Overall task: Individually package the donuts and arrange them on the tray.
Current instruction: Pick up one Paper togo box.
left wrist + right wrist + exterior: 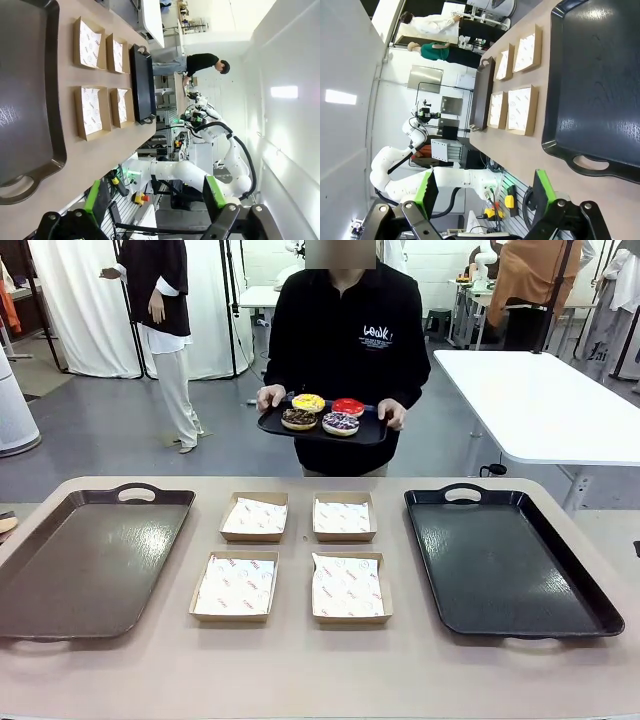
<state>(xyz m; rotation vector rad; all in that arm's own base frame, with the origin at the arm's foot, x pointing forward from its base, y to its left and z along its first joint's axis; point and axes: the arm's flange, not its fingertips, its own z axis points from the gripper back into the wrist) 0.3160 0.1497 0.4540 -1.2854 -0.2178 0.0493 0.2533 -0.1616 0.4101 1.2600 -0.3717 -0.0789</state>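
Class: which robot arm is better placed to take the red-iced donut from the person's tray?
Probably the right. The red-iced donut lies on the robot's right side of the small tray the person holds. The right gripper and left gripper are both open and empty, so it's close.

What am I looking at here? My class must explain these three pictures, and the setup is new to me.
A two-armed robot shares a table with a person. The front picture looks across it from the robot's side; the other two come from wrist cameras, showing the left claw and right claw, both open and empty. On the table lie four paper-lined boxes between a brown tray and a black tray. The person holds a small tray carrying four donuts.
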